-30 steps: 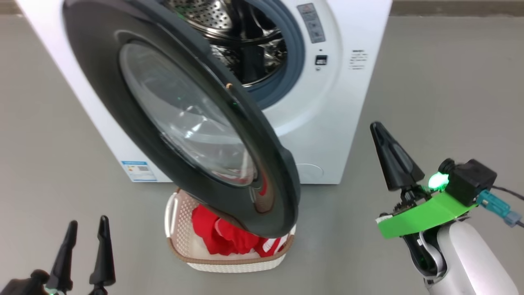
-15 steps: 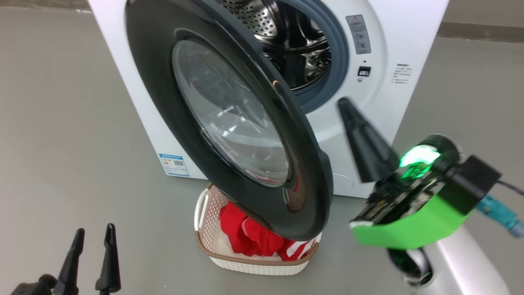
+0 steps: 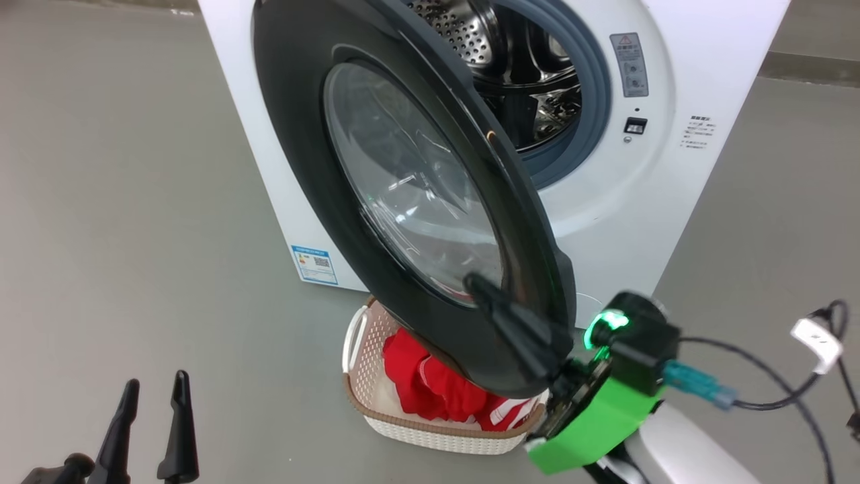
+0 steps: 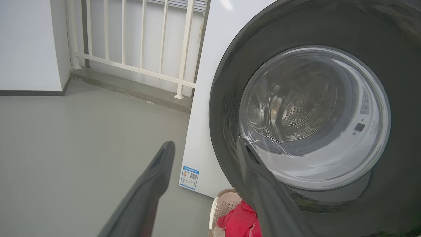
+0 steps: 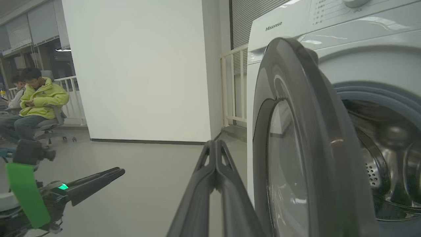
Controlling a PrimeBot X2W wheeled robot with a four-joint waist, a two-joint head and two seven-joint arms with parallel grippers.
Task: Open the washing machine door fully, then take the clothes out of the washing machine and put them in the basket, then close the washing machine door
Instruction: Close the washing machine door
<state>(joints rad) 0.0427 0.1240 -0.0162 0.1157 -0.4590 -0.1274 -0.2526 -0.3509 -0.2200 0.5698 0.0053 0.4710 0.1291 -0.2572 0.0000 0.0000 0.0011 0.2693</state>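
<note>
So the bright red garment (image 3: 430, 386) is already in the cream perforated plastic basket (image 3: 430, 431) just below my pinched-together right claw (image 3: 472, 281), which is right up at the outer face of the round black-rimmed glass door (image 3: 302, 134), so next I'd push it shut; left claw (image 3: 156, 380) is spread apart, idle.

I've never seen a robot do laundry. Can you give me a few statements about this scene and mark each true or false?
1. The washing machine door stands open. True.
2. The clothes lie inside the drum. False: they lie in the basket on the floor; what shows of the drum is bare.
3. The left gripper is open and holds nothing. True.
4. The right gripper has its fingers spread wide. False: they are pressed together, close by the door's lower outer face.
5. A person sits in the background. True.
</note>
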